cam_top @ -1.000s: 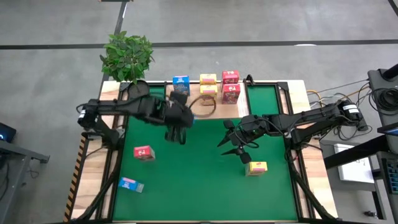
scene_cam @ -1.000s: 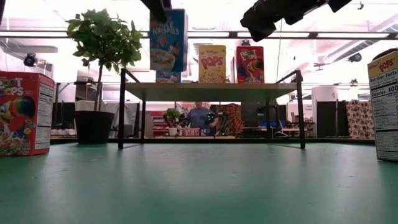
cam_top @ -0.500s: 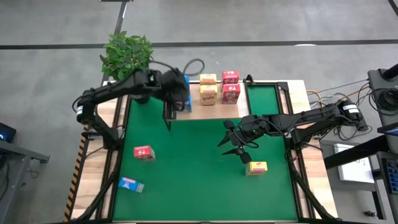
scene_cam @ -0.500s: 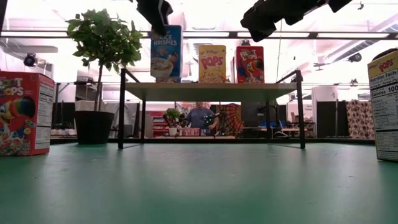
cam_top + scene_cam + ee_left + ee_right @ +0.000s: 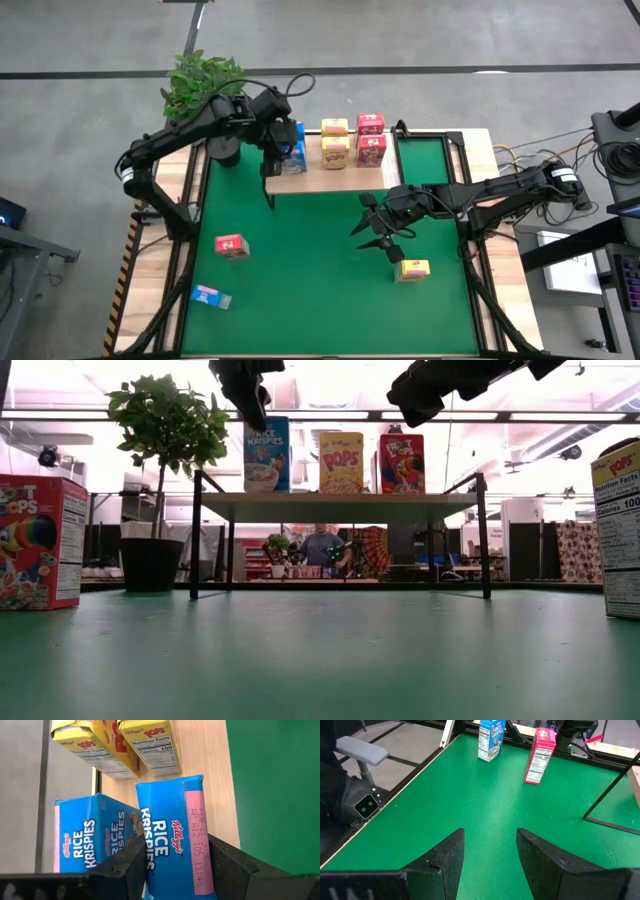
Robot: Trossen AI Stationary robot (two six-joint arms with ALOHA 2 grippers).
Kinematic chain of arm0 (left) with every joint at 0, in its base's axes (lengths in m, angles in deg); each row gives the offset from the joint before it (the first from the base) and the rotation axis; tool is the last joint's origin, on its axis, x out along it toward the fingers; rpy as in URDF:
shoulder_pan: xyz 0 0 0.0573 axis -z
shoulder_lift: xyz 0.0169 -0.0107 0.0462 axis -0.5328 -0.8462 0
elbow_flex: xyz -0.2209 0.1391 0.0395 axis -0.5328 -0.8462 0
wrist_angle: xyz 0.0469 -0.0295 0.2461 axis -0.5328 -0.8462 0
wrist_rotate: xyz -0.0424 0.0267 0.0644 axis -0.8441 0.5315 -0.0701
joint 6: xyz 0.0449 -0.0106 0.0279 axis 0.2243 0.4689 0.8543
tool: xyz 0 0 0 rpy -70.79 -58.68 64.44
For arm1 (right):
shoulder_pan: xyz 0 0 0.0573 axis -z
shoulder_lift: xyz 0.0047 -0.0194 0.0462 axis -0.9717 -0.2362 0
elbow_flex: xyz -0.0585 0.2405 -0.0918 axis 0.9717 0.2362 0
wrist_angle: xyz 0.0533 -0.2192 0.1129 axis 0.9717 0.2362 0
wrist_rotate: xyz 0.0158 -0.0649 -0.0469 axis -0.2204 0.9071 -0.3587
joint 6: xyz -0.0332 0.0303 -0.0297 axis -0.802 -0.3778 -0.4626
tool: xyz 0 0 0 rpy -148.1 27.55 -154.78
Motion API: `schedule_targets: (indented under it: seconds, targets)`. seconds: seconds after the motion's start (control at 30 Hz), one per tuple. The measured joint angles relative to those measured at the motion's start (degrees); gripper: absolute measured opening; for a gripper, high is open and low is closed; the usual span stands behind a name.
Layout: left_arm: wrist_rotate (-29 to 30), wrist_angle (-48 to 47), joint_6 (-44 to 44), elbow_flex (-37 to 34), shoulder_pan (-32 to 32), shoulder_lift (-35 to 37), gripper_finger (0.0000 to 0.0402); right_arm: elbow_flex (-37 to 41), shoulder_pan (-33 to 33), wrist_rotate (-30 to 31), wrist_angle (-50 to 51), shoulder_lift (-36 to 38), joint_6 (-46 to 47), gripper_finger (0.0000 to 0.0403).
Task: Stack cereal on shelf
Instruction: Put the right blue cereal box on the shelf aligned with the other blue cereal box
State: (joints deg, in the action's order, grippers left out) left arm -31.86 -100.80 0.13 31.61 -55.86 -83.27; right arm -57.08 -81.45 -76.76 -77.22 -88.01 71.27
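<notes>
I've got the left claw (image 5: pixel 175 870) over the far left end of the shelf (image 5: pixel 345 177), fingers clamped on the sides of a blue cereal box (image 5: pixel 177 837). That box sits right beside a second blue box (image 5: pixel 85 842), looks like touching it, and from the low camera its base seems to be down on the board, though I can't be sure it's fully seated.

Tally on the shelf: two yellow boxes (image 5: pixel 335 150) in the middle, two red boxes (image 5: pixel 370 140) to the right, and the blue pair at the left. So five look placed, and this one is nearly there.

Left to do: a red box (image 5: pixel 231 246) standing on the green surface (image 5: pixel 320 290) at the left, a blue box (image 5: pixel 211 296) standing nearer me at the left, and a yellow box (image 5: pixel 413 269) at the right.

My right claw (image 5: pixel 487 852) hangs over the middle of the surface with its fingers spread apart and nothing between them, close to that yellow box. I reckon about two thirds done.
</notes>
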Motion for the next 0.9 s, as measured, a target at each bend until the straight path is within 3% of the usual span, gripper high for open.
schedule_targets:
  seconds: [0.9]
  targets:
    - [0.3,2.0,0.7,-2.1,-0.1,-0.3,0.0164,0.1,0.0,0.0,0.0,0.0,0.2,0.0169]
